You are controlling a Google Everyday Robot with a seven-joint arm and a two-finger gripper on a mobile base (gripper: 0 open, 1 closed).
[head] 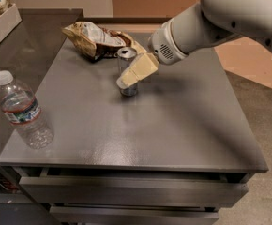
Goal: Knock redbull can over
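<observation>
The can [126, 56] is standing upright on the gray counter [173, 125], near the middle of its far edge, just in front of a crumpled chip bag [96, 39]. The gripper [124, 80] is reaching in from the right edge, its 2 fingers wide open and holding nothing, tips crossing the can's middle. A water bottle [23, 111] is standing at the near left corner

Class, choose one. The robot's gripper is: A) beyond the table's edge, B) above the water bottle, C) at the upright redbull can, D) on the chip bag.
C: the gripper lies across the front of the redbull can, which stands upright on the table.
</observation>
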